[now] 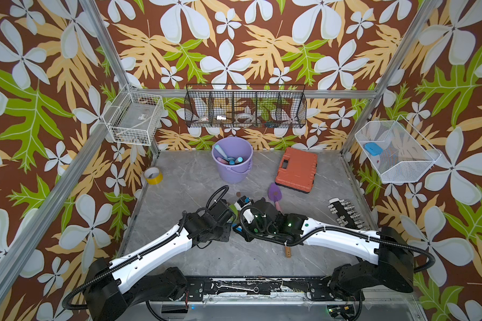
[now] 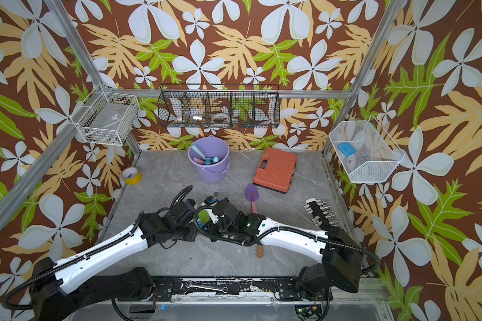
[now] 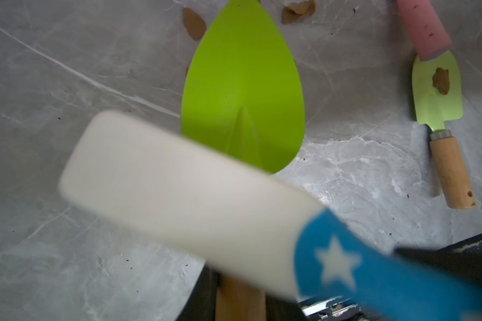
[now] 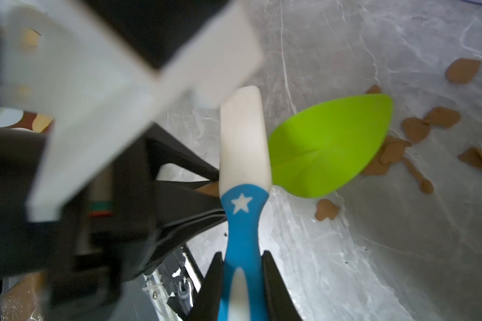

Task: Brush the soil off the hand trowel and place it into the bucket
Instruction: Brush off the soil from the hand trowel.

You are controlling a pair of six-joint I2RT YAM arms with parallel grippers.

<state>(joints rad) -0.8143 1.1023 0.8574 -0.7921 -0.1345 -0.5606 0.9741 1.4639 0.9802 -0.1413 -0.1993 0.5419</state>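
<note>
Lime-green hand trowel (image 3: 242,91) hung over the middle of the table (image 1: 178,200), handle clamped in the left gripper (image 3: 240,305), blade apparently clean — soil blobs (image 4: 415,129) lay below it. Right gripper (image 4: 242,283) clasped a blue brush (image 4: 242,139). Placing the trowel in the lavender bucket (image 1: 233,173), well behind, remained.

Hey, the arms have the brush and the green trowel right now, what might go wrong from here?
1. The green trowel has its blade tip well above loose soil blobs on the table; lowering it might pick soil back up.
2. The left gripper and the right gripper, which holds the brush, work very close together, so the wrists could bump.
3. The bucket already holds tools, which may block the trowel.
</note>
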